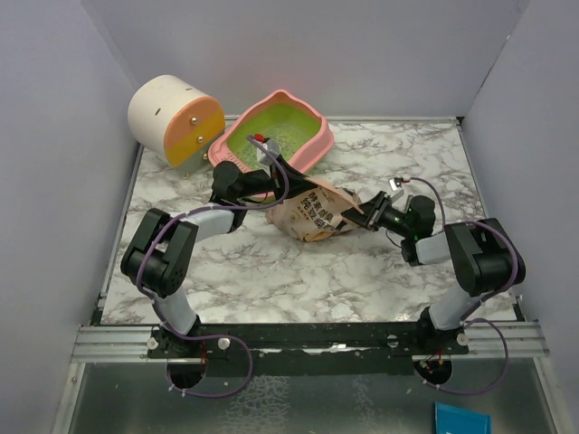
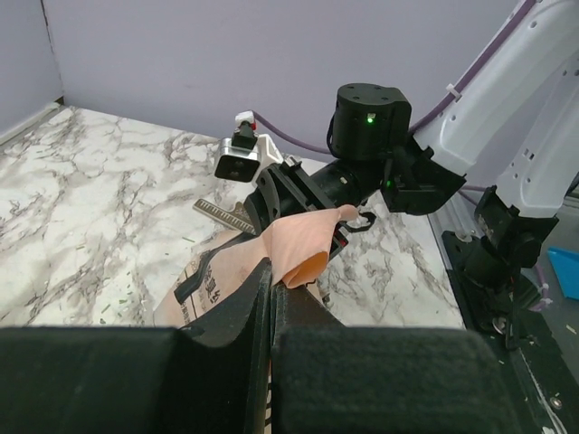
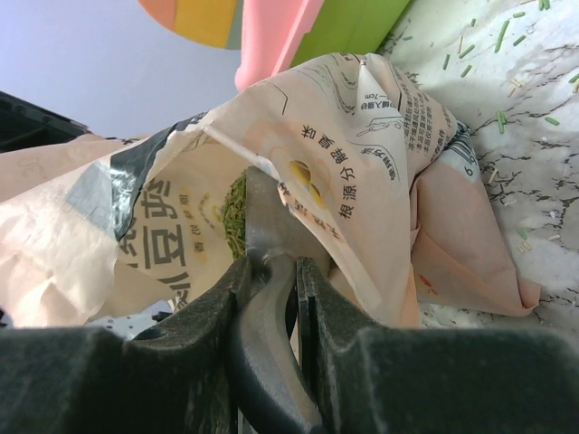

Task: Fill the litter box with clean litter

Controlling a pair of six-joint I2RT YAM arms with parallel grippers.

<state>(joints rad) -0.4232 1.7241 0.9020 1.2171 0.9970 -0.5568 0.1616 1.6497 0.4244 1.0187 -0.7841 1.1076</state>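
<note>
The pink litter box [image 1: 312, 136] with its lime-green inside stands at the back of the table, and a few pale granules lie in it. The tan bag [image 1: 312, 212] lies on its side at mid-table with its mouth facing right. My left gripper [image 1: 276, 192] is shut on the bag's edge [image 2: 303, 249], fingers [image 2: 244, 307] pressed together. My right gripper [image 1: 369, 215] is shut on the grey metal scoop [image 3: 267, 226], whose blade reaches into the bag's mouth. Greenish litter [image 3: 233, 217] shows inside the bag [image 3: 362, 154]. The scoop's handle [image 2: 224, 212] also shows in the left wrist view.
A cream-and-orange cylinder [image 1: 176, 117] lies at the back left, beside the litter box. Stray green granules [image 3: 502, 54] are scattered on the marble table [image 1: 362, 271]. Grey walls close in the left, back and right sides.
</note>
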